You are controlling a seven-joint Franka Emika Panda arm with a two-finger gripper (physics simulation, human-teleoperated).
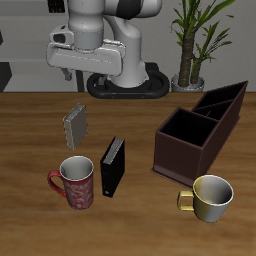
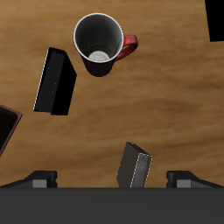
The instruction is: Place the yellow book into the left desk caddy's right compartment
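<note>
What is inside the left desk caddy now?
The left desk caddy shows only dark divider walls and dark open compartments; no book is seen in it. The near wall hides the floor of the front compartment. The yellow book stands on the table.

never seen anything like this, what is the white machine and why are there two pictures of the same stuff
The white machine is a robot arm in a computer simulation. It ends in a two-finger gripper. One picture looks at the table from outside. The other comes from a camera on the gripper itself, looking straight down, so the same things appear turned around.

On the table stand a yellow book, a black book, a red mug, a yellow mug and a dark brown caddy, an open box with dividers. A potted plant sits behind.

The gripper is open and holds nothing. It hangs over the yellow book, which shows between its fingers.
</note>
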